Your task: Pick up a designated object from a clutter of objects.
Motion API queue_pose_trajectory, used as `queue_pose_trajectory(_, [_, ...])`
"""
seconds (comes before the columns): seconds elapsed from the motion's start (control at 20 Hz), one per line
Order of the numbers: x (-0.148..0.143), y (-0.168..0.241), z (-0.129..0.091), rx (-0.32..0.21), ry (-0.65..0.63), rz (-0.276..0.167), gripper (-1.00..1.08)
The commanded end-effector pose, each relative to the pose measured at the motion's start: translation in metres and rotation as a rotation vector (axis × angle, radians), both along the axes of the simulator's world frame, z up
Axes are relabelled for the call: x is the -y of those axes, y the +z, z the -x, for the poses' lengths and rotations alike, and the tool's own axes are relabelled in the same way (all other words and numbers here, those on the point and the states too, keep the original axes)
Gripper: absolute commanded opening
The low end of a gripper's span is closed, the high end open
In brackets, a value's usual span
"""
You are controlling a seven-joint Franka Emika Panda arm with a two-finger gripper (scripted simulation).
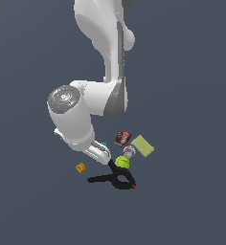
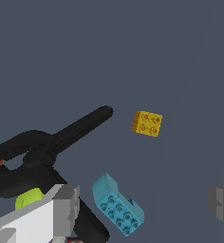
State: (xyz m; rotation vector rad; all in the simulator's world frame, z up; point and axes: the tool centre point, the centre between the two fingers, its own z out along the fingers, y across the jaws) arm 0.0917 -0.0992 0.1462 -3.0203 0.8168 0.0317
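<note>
The designated object, a tiny yellow-orange studded block (image 1: 80,168) (image 2: 147,124), lies alone on the floor at the exterior view's left of the clutter of objects. My gripper (image 2: 143,200) is open, and its grey fingers (image 2: 62,209) stand wide apart with nothing held. It hovers above the clutter, short of the block. Between the fingers, lower down, lies a teal brick (image 2: 117,205). The black clamp (image 1: 112,178) (image 2: 42,156) points one handle toward the block. A lime-green ball (image 1: 122,162) (image 2: 28,198) rests against the clamp.
A pale yellow-green pad (image 1: 142,145) and a dark red box (image 1: 123,139) lie at the back of the group in the exterior view. The white arm (image 1: 72,119) hangs over the group. Plain dark floor surrounds everything.
</note>
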Motion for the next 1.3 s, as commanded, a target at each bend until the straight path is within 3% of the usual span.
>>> queue_pose_trajectory(0.0, [0.013,-0.019,-0.007,0.005,-0.063,0.004,1.00])
queue_pose_trajectory(0.5, [0.044,-0.068,-0.018,0.013,-0.207,0.017,1.00])
queue_pose_trajectory(1.25, [0.048,-0.102,-0.018,0.014,-0.223,0.019,1.00])
